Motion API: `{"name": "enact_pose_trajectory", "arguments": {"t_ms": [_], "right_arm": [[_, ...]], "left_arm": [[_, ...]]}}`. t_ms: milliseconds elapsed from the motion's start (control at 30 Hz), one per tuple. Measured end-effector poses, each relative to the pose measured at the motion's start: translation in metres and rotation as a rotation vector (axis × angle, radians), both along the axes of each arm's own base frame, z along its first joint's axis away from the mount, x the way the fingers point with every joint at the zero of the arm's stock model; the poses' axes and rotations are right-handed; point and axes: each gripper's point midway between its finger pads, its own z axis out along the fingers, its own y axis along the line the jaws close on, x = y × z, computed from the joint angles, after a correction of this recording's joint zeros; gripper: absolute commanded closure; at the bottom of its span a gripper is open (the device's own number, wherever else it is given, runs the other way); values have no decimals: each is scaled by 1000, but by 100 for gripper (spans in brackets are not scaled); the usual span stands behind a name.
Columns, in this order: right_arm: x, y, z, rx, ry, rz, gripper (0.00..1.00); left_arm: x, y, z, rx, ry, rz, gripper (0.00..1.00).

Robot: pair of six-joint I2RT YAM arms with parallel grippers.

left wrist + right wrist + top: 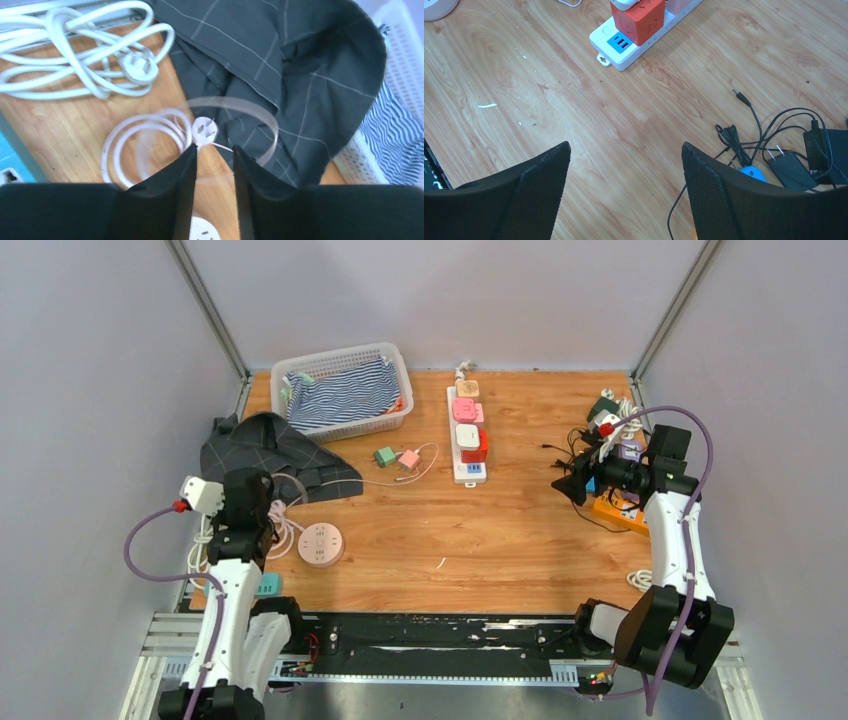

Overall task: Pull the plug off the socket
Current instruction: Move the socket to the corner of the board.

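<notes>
- Plug [205, 131]: white, out of the socket, prongs turned toward the left wrist camera. It is blurred and lies just beyond the left fingertips, over the wooden table [65, 130].
- White cord [145, 132]: runs from the plug in a blurred coil left of the fingers. A streaked arc of it crosses the dark checked cloth [290, 65].
- Round socket [320, 543]: white, flat on the table just right of the left arm, its holes showing. In the left wrist view a sliver of it shows low in the gap between the fingers.
- Left gripper [215, 148]: fingers slightly apart, with only wood and socket seen through the narrow gap. It clamps nothing.
- Right gripper [625, 146]: fingers spread wide around nothing, above bare wood toward the right side of the table.
- Power strip [624, 47]: white, carrying an orange cube adapter [638, 20], ahead of the right gripper.
- Black cables [764, 135]: tangled beside the right finger.
- Second white cable [75, 55]: bundled at the table's left edge.
</notes>
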Motion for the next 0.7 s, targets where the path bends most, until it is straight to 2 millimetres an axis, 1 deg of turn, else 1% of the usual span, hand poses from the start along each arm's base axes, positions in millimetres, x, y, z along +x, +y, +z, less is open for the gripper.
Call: {"name": "enact_pose_trajectory", "arguments": {"t_ms": [67,100,133,167,233,333,400,500,600,700], "right_arm": [[0,0,0,2,-1,2,17],[0,1,1,5,-3,4,17],[-1,0,2,7,-5,4,17],[-1,0,2,9,-7,5,17],[-1,0,3,11,-8,5,17],[-1,1,3,12,-9,7,17],[-1,1,3,14,-11,10,17],[-3,3,2,21,-14,20,17],[-4,5,2,25,-18,28,17],[-5,7,5,31,-33,43,17]], "left_arm": [[-2,9,-2,-8,4,45,21],[-3,12,-3,-9,6,57,11],[-4,12,-2,-10,9,61,3],[-4,13,0,-9,16,56,1],[0,10,10,-18,13,40,0],[10,4,36,-29,-34,-7,0],[13,-3,48,-38,-66,-50,0],[14,-16,60,-52,-106,-131,0],[17,-36,71,-69,-150,-256,0],[27,-63,81,-88,-221,-421,0]]}}
